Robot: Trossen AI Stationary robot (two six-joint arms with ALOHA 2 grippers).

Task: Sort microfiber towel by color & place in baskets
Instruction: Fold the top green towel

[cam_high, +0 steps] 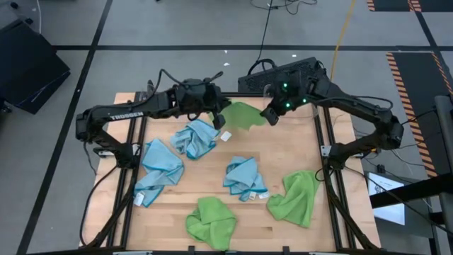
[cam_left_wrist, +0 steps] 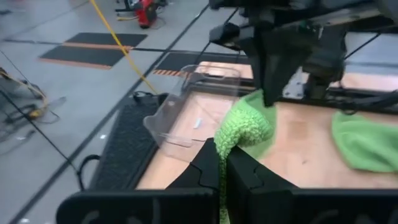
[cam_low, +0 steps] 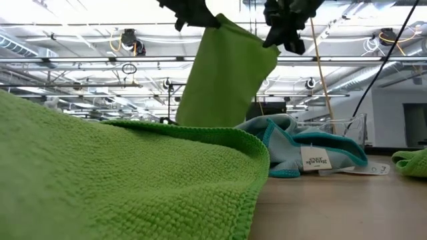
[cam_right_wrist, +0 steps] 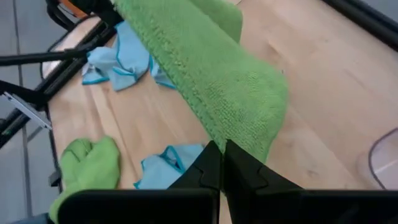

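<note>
- Nearest to the low camera, a green towel [cam_low: 100, 180] is seen lying on the wooden table [cam_high: 283, 149], and a large part of that view is filled by it.
- Another green microfiber towel [cam_high: 244, 115] is held up in the air, stretched between both arms above the far part of the table.
- One corner is pinched by the closed left gripper [cam_high: 218, 115], and the opposite corner is clamped by the closed right gripper [cam_high: 271, 117].
- A clear plastic basket [cam_left_wrist: 186, 106] is seen at the far edge of the table, just beside the hanging towel.
- The step in hand is judged to be the carrying of this towel to a basket; for the next move, the towel should be brought over the basket and then released.
- Three blue towels [cam_high: 195, 138] [cam_high: 157, 166] [cam_high: 244, 177] and two green ones [cam_high: 297, 198] are left unsorted on the table.
- A second basket cannot be made out with certainty.
</note>
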